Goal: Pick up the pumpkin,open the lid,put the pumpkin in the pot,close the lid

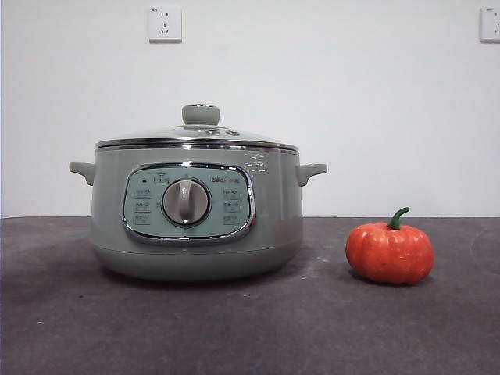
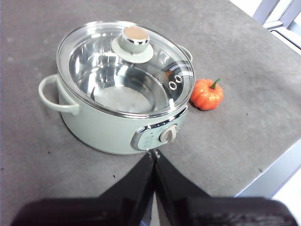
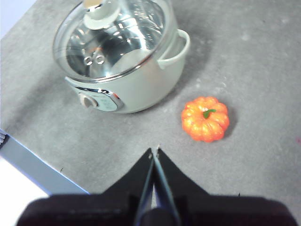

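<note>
Grey table (image 1: pixel 234 328), lidded pot (image 1: pixel 195 211), pumpkin (image 1: pixel 390 251) beside

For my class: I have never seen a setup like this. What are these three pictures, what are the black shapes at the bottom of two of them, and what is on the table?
This is a two-armed robot at a grey table. One picture is taken from a low camera looking level across the table. The other two come from cameras on the robot's wrists, looking down. The black shapes are its grippers: the left gripper and the right gripper, both closed and holding nothing. On the table stands a pale green pot with its glass lid on. Beside it, not touching, sits a small orange pumpkin, nearer the right gripper.
</note>
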Robot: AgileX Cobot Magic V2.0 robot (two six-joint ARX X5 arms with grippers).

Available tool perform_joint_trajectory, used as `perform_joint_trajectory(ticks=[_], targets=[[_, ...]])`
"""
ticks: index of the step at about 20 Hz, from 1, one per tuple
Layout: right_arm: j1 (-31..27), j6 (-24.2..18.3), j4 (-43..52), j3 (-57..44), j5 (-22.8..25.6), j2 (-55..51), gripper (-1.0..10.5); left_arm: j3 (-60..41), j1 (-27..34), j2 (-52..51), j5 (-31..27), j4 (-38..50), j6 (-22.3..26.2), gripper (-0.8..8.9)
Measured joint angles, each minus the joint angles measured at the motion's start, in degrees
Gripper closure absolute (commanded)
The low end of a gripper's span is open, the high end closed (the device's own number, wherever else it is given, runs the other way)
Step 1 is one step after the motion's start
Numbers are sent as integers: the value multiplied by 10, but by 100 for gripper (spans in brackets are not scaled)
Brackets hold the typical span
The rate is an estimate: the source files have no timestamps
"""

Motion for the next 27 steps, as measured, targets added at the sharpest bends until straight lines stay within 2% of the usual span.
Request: perform_joint_trajectory(ticks=[1, 2, 3, 4, 5, 6, 17, 20, 27], targets=[[0, -2, 0, 0, 0, 0, 936, 1, 0, 0, 0, 1, 2, 790], [0, -2, 0, 0, 0, 0, 917, 1, 0, 0, -1, 1, 2, 666], [0, -3, 0, 0, 0, 0, 789, 1, 0, 0, -2, 1, 2, 444], [0, -3, 0, 0, 0, 0, 575, 1, 0, 0, -2, 1, 2, 200], [0, -3, 0, 0, 0, 0, 334, 1, 0, 0, -3, 1, -1, 64], [0, -3, 0, 0, 0, 1, 209, 1, 0, 0, -4, 2, -5, 56], [2, 8, 2, 0, 2, 19, 203, 1, 0, 0, -5, 5, -17, 56], [21, 8, 7, 0, 7, 49, 204, 1, 0, 0, -5, 6, -17, 56], [90, 8, 59, 0, 113, 219, 203, 1, 0, 0, -5, 6, -17, 56]])
